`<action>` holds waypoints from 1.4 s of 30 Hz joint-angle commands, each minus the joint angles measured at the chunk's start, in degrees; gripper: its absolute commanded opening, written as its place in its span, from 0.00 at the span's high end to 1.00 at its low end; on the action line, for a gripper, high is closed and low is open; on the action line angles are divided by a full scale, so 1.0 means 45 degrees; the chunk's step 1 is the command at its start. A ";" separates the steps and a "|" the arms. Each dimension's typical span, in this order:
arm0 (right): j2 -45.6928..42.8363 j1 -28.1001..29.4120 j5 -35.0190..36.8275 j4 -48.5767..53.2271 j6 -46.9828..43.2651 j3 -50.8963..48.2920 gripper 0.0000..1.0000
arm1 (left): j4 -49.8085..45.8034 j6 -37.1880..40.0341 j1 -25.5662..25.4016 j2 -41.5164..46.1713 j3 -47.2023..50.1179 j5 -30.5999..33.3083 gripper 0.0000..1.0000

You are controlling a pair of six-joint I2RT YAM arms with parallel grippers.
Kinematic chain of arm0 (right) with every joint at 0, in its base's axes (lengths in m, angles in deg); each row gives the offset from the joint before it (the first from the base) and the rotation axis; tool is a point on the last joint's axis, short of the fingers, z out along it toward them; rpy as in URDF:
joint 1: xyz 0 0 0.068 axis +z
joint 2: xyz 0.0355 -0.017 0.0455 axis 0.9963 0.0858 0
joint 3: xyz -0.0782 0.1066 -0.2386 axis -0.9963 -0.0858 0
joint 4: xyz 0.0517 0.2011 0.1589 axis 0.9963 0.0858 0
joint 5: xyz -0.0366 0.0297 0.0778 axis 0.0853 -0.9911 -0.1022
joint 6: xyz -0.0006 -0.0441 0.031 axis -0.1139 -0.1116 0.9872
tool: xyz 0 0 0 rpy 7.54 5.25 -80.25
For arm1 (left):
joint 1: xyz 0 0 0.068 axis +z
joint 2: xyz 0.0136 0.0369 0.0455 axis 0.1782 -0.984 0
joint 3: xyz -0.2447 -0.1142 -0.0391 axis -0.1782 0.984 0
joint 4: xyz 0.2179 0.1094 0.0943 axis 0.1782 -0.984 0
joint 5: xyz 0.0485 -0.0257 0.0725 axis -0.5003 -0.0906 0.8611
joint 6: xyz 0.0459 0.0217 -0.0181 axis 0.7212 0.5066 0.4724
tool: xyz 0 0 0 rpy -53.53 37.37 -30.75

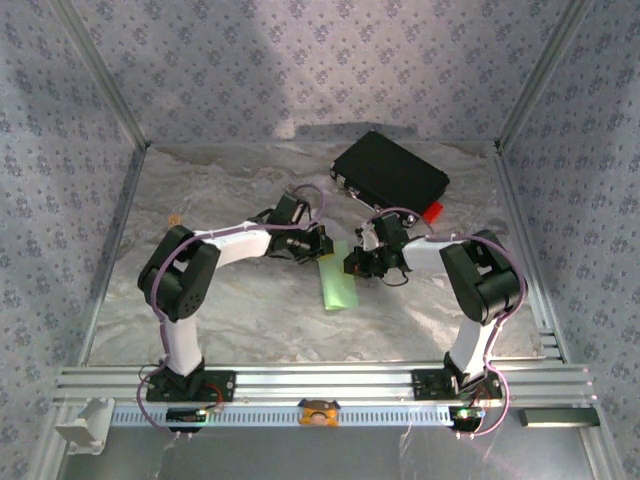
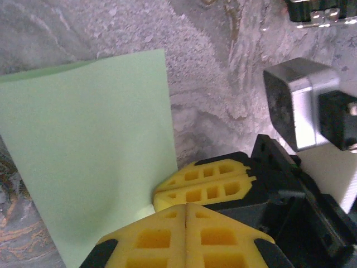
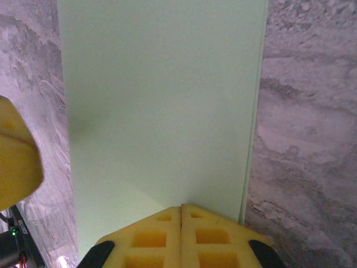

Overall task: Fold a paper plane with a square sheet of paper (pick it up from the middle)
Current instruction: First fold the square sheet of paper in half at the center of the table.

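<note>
A: Where's the sheet of paper (image 1: 338, 282)?
B: Mid bench (image 1: 230, 320), a narrow pale green strip betw. the arms, well apart from the black case (image 1: 390, 170) near the far R corner.
A: End effectors?
B: Left end effector (image 2: 186, 205): fingers pressed together, holding nothing, raised by the sheet's left edge. Right end effector (image 3: 181, 206): pressed together on the sheet, tips just beside the left's.
</note>
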 commanded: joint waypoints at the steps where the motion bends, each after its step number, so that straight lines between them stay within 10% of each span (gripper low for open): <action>1: 0.0414 -0.0083 0.0933 0.1469 0.0151 -0.0636 1.00 | -0.0206 0.0015 -0.0004 -0.0299 -0.0071 -0.0459 1.00; 22: 0.0317 -0.0115 0.1065 0.1417 0.0198 -0.0861 1.00 | -0.1605 0.1529 0.0427 -0.0696 0.1146 0.1542 1.00; 42: 0.0299 -0.0139 0.1097 0.1297 0.0266 -0.0930 1.00 | -0.0505 0.0971 0.1066 -0.1511 -0.0443 -0.0450 1.00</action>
